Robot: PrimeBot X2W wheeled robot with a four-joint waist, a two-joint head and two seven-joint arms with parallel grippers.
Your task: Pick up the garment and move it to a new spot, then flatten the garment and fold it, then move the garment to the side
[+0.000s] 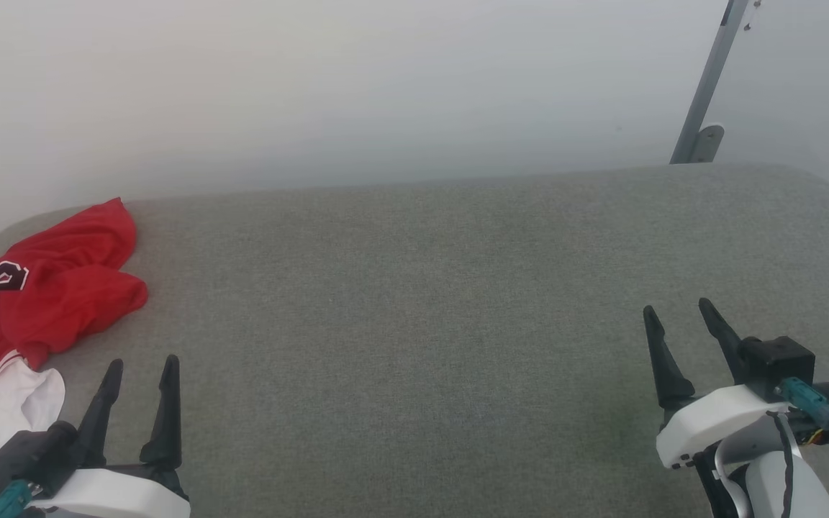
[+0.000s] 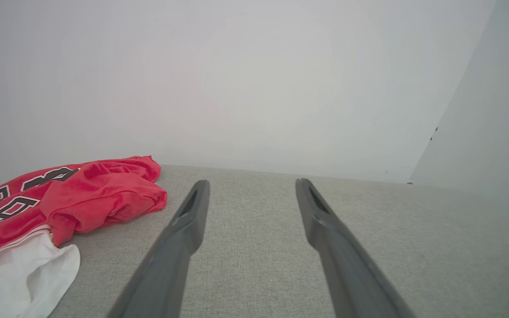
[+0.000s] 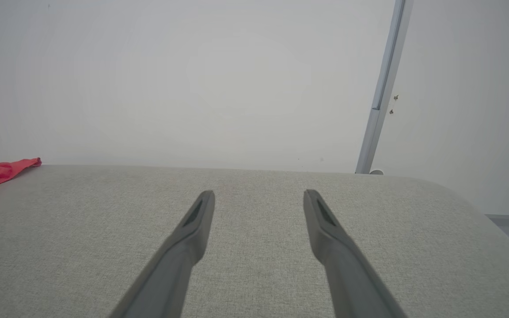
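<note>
Garment [image 1: 33, 288] beside left pincer [image 1: 142, 367], apart.

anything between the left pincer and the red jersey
Nothing visible does: the left pincer, open, sits just right of the crumpled red jersey, with bare grey cushion between them.

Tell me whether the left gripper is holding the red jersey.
No, the left gripper stands open and empty, the jersey lying crumpled to its left on the grey surface.
</note>
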